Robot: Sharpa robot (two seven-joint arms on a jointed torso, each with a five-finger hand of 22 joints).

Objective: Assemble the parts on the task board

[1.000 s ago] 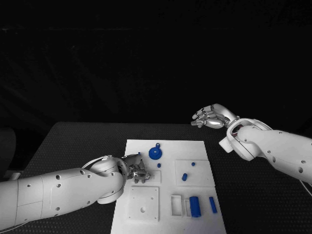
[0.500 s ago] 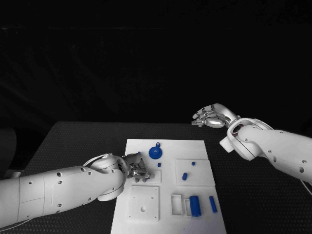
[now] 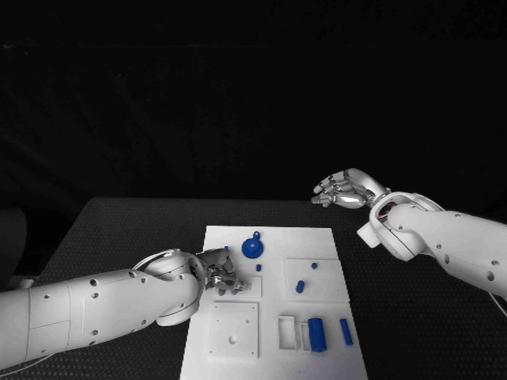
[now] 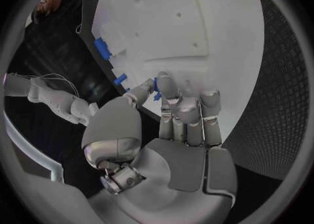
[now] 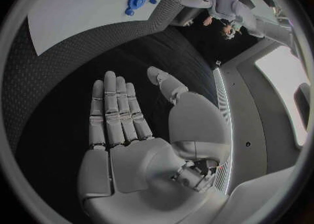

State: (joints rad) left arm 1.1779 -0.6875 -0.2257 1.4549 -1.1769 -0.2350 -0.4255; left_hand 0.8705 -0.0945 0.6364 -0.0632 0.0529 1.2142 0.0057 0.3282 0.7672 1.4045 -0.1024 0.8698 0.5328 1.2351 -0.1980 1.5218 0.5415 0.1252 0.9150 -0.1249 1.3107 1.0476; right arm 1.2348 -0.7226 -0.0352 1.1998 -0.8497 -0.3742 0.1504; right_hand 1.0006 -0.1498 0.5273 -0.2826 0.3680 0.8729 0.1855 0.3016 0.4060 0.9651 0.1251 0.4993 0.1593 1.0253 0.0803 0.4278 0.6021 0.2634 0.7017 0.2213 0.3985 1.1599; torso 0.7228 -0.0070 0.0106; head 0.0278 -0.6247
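From my head camera, the white task board (image 3: 274, 301) lies lengthwise on the black desk (image 3: 128, 229), its long axis running away from me. My left hand (image 3: 221, 273) rests at the board's left edge with its fingers (image 3: 232, 283) curled in over a raised square block; whether they grip anything there I cannot tell from this view. A round blue part (image 3: 252, 249) sits near the far end of the board, a small blue peg (image 3: 300, 286) lies toward the middle, and a thick blue bar (image 3: 317, 334) and a thinner blue strip (image 3: 346, 332) lie at the near right, both with their long axes along the board's length. My right hand (image 3: 345, 190) hangs above the desk beyond the board's far right corner, well apart from it. From my left wrist, a small blue piece shows between my thumb and a fingertip, lying on the board beyond them, the other fingers bent alongside. From my right wrist, my palm is flat, fingers (image 5: 118, 111) stretched out and parted, holding nothing, above the dark desk with the board beyond it.
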